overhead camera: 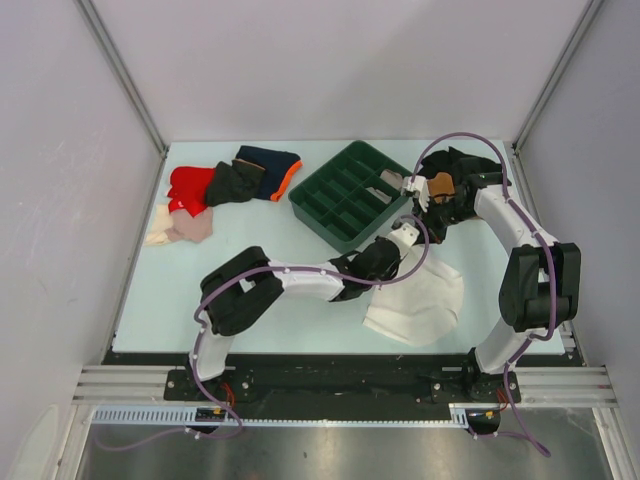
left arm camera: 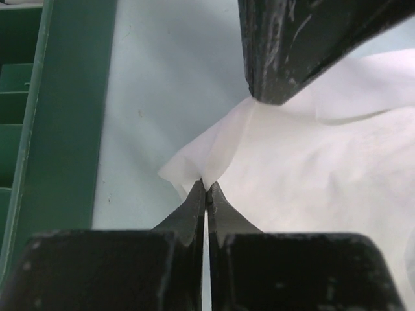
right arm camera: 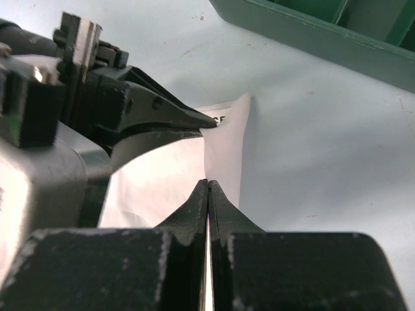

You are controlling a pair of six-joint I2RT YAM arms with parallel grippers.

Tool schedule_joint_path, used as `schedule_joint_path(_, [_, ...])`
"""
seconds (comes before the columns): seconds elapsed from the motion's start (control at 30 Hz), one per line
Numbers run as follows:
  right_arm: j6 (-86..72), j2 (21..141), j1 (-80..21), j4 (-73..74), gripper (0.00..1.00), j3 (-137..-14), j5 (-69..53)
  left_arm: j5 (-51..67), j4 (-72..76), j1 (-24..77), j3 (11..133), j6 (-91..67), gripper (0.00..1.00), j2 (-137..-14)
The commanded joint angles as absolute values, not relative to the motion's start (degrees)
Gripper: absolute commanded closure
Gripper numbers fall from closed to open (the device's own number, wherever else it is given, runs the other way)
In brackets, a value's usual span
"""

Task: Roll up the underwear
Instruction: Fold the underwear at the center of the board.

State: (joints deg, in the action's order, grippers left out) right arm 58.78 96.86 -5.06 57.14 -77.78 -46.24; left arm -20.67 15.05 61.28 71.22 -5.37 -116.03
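The white underwear (overhead camera: 415, 300) lies spread on the table at the front right, and one far corner is lifted. My left gripper (overhead camera: 402, 240) is shut on that corner; in the left wrist view its tips (left arm camera: 206, 186) pinch the cloth (left arm camera: 311, 175). My right gripper (overhead camera: 425, 215) is just beyond it, also shut; in the right wrist view its tips (right arm camera: 207, 183) close on the edge of the underwear (right arm camera: 224, 149). The left gripper (right arm camera: 209, 120) also shows there, pinching the same corner a little farther up.
The green compartment tray (overhead camera: 310, 215) stands just behind the grippers and also shows in the wrist views (left arm camera: 65, 129) (right arm camera: 337, 39). Red (overhead camera: 190, 188), black (overhead camera: 232, 183), navy-orange (overhead camera: 268, 170) and pink-beige (overhead camera: 185, 228) garments lie at the back left. A tan-brown piece (overhead camera: 440, 185) sits by the right wrist.
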Motion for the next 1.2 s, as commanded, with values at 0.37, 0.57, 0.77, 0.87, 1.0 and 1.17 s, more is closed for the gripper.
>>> schedule_joint_path(0.37, [61.87, 92.38, -6.32, 60.29, 1.0, -75.16, -47.29, -0.53, 2.48, 57.83, 66.36, 8.25, 1.0, -101.16])
schedule_joint_path(0.57, [63.28, 88.08, -7.38, 60.29, 1.0, -69.45, -47.55, 5.09, -3.6, 58.01, 65.83, 9.93, 1.0, -99.93])
schedule_joint_path(0.77, [63.98, 82.28, -9.14, 60.29, 1.0, -64.34, -47.9, 7.21, -5.1, 58.18, 65.22, 9.23, 1.0, -99.49])
schedule_joint_path(0.87, [64.25, 80.51, -9.93, 60.73, 1.0, -61.27, -48.34, 8.26, -5.62, 58.53, 64.95, 9.23, 1.0, -99.14])
schedule_joint_path(1.0, [63.99, 77.53, -11.6, 60.3, 1.0, -56.7, -48.34, 9.84, -6.07, 59.24, 63.99, 8.79, 1.0, -98.35])
schedule_joint_path(1.17, [63.63, 75.94, -13.62, 59.59, 1.0, -51.95, -47.9, 10.99, -8.35, 60.2, 63.11, 8.35, 1.0, -96.86])
